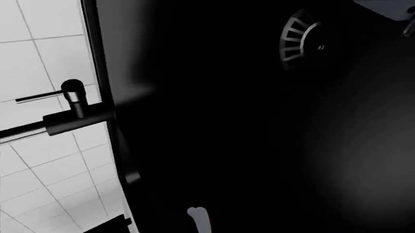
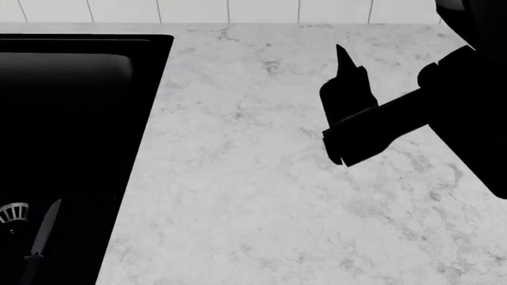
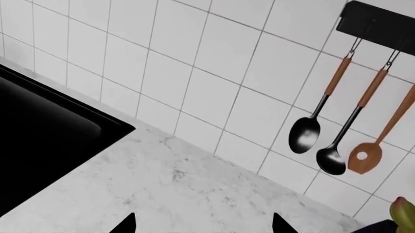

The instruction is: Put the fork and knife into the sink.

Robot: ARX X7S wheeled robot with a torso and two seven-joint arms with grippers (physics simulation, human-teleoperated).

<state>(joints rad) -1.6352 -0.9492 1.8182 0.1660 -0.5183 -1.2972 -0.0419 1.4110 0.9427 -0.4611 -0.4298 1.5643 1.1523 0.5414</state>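
White tile backsplash [image 3: 194, 87] behind a pale marbled counter [image 2: 262, 196], with the black sink [image 2: 71, 130] recessed at its left in the head view. Knife [image 2: 41, 237] lies on the sink floor, grey blade pointing toward the back wall, handle toward the near edge, just beside the round silver drain [image 2: 12, 212]. Left wrist view looks down into the basin: drain [image 1: 300, 41] is visible, a dark faucet [image 1: 71, 109] with a thin lever crosses the rim, and a small pale object [image 1: 199, 218] shows at the frame edge, possibly the fork, too little of it visible to confirm. Left gripper itself is barely visible, a black fingertip showing at the bottom edge of its wrist view. Right gripper [image 2: 346, 89] hovers above bare counter, well apart from the sink; in its wrist view two black fingertips [image 3: 124, 224] stand wide apart with nothing between them. Three utensils [image 3: 337, 121] hang from a black rail [image 3: 379, 24] on the tile.
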